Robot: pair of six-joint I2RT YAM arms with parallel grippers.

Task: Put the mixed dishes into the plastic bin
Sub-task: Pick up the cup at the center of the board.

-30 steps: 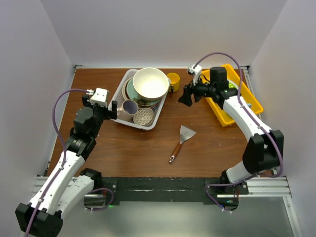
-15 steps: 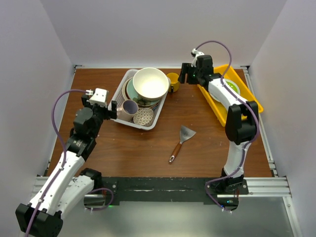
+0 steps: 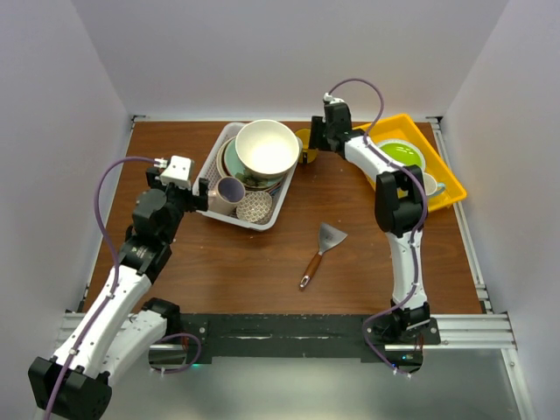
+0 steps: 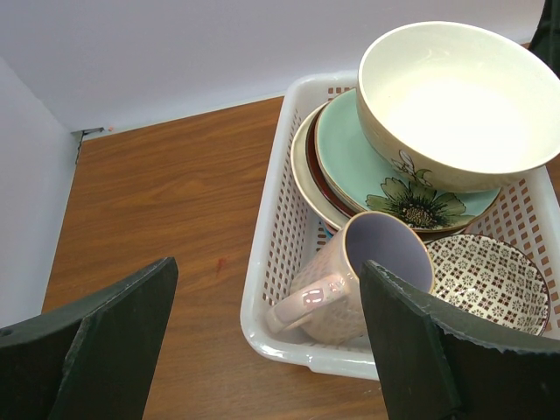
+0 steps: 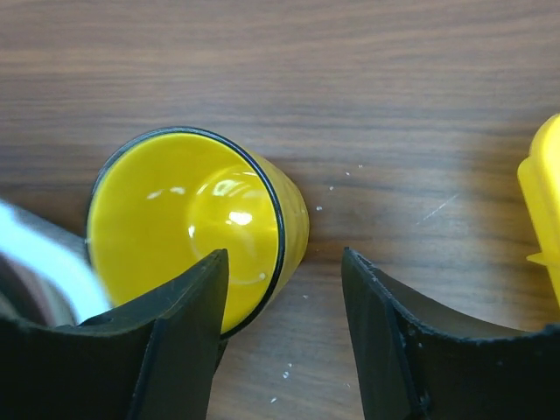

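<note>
The right gripper [image 5: 284, 262] hung mouth-down over the yellow mug [image 5: 188, 219], jaws parted to a middling width and holding nothing. The mug stood upright on the wooden tabletop [image 5: 394, 87]. Its open mouth faced up toward the wrist, so its long axis ran along the fingers rather than across them. It did not sit centred in the gap but lay off toward the left-hand finger [image 5: 166, 350], which overlapped the near part of the rim. The right-hand finger stood clear, outside the mug's wall. As I judged it, the jaws straddled that one wall and could pinch the rim, not the whole body. Its dark handle showed, and it pointed to the front.

Just beyond the mug on the left-finger side lay the white lattice bin [image 4: 284, 175], and a corner of the yellow tray [image 5: 544, 197] lay past the right-hand finger.

The left gripper [image 4: 267, 271], spread wide and empty, hovered at the bin's opposite side with the purple-lined mug [image 4: 367, 271] ahead of it. The whole bin lay between it and the yellow mug, so the right arm was plainly the nearer.
</note>
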